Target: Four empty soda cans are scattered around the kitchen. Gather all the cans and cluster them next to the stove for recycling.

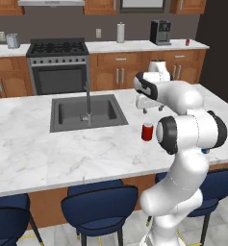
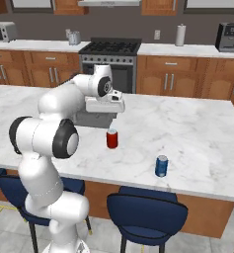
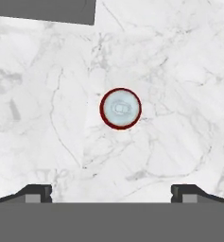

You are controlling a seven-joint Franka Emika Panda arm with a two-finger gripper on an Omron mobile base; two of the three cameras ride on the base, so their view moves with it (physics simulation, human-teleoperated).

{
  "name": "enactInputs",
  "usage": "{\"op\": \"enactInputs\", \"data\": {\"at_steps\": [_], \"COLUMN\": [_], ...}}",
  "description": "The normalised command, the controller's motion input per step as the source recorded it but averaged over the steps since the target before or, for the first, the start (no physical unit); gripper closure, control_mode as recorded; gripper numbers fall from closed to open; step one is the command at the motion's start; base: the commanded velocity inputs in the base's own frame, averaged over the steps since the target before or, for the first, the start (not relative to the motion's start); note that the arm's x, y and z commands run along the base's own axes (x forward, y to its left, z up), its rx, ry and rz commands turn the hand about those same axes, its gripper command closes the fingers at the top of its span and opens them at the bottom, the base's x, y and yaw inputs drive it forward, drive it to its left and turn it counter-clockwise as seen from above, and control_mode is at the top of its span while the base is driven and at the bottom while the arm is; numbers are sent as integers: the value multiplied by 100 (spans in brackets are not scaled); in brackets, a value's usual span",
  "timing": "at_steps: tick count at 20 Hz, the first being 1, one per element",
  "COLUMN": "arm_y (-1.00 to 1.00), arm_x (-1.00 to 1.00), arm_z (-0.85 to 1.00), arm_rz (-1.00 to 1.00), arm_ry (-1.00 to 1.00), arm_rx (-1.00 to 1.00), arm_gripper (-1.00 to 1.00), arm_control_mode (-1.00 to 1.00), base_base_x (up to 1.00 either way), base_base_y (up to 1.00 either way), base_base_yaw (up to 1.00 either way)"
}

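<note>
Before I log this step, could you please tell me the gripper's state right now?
Gripper: open, holding nothing, poised above the upright red soda can on the island counter.

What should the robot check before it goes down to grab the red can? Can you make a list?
1. Gripper open wide: ok.
2. Red can standing upright on the island: ok.
3. Can centred under the gripper, seen from the hand view: not yet.
4. Nothing close beside the can; the blue can stands well apart: ok.
5. Gripper holding nothing yet: ok.
6. Free space next to the stove: ok.
</note>
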Motion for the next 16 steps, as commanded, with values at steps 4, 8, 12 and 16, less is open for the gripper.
{"op": "enactInputs", "data": {"at_steps": [4,8,12,16], "arm_y": [-10,0,-2,-6], "arm_x": [66,59,52,6], "arm_z": [-27,-23,-17,-28], "arm_rz": [0,0,1,-3], "arm_ry": [0,0,0,7], "arm_rx": [-2,-1,0,0], "arm_gripper": [-100,-100,-100,-100], "arm_control_mode": [-100,-100,-100,-100], "base_base_x": [0,0,0,0], "base_base_y": [0,0,0,0], "base_base_yaw": [0,0,0,0]}}
